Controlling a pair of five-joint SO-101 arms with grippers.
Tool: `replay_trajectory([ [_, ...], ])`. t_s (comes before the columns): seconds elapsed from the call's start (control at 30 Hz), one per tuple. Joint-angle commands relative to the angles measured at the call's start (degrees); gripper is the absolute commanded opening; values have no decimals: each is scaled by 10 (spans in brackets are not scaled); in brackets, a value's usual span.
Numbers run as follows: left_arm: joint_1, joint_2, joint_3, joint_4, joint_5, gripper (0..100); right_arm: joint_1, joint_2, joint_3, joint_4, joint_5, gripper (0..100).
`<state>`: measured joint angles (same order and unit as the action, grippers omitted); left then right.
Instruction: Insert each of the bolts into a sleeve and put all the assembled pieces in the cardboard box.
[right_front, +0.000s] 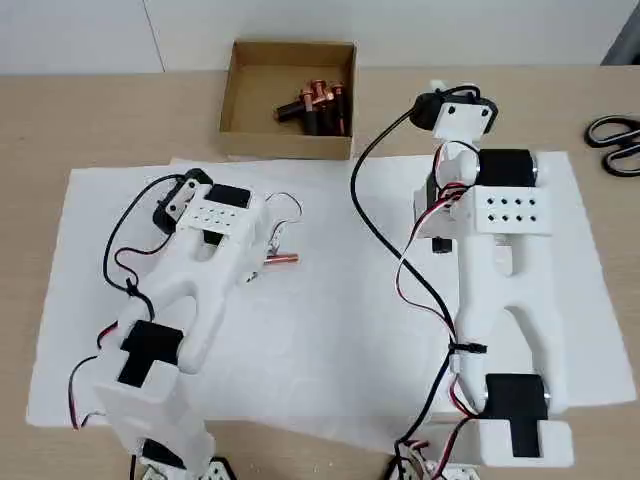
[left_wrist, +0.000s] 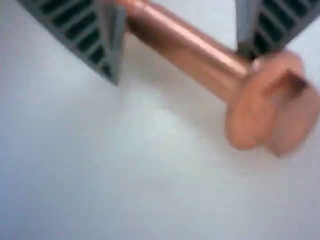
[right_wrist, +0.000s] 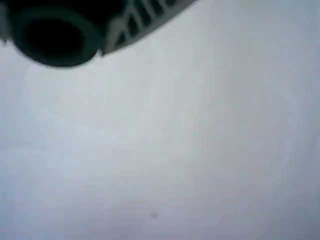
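- Cardboard box (right_front: 286, 146) sat at the far side of the worktop (right_front: 100, 120) and held a small pile of assembled pieces (right_front: 318, 108), copper heads on dark sleeves. I couldn't count them exactly, but there were several, so most of the job looked done.
- One loose bolt (left_wrist: 200, 52) lay on the white paper sheet (right_front: 330, 340), well apart from the box, sticking out from under your left arm toward the right arm.
- Your left gripper (left_wrist: 180, 62) was low over that bolt, fingers (left_wrist: 95, 35) partway apart, one on each side of the shaft. My read: nothing was clamped and the bolt was resting on the paper.
- Your right gripper (right_front: 438, 232) was over the right half of the sheet, holding a black sleeve (right_wrist: 50, 35) with its open end facing the wrist camera. The grip is a judgement, since I could make out just one finger beside the sleeve.
- Left to do, as I judged it: grab the bolt, push it into the held sleeve, drop the pair in the box. Those were the only loose parts I could make out, so it was probably the last pair.
- Scissors (right_front: 615, 140) lay at the worktop's right edge, not involved.
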<state>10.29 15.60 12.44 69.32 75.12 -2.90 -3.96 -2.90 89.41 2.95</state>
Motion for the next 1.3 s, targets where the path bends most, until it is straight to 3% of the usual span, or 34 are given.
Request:
replay_trajectory([
  [0.0, 2, -5, 0, -6, 4, 4, 3, -11, -2, -5, 3, 5],
  [0.23, 8, -10, -8, -4, -11, 6, 3, 18, -5, -6, 3, 5],
  [0.37, 10, -10, -71, 38, -98, 6, 3, 18, -5, -9, 3, 5],
  [0.63, 6, -5, -276, 226, -391, 7, 2, 17, -5, -10, 3, 5],
  [0.83, -13, -3, -260, 229, -673, 7, 2, 17, -5, -8, 4, 5],
  [0.9, -27, -3, -233, 214, -735, 7, 2, 17, -5, -7, 4, 5],
  [1.27, -58, -3, -86, 96, -740, 7, 2, 17, -5, -4, 4, 5],
])
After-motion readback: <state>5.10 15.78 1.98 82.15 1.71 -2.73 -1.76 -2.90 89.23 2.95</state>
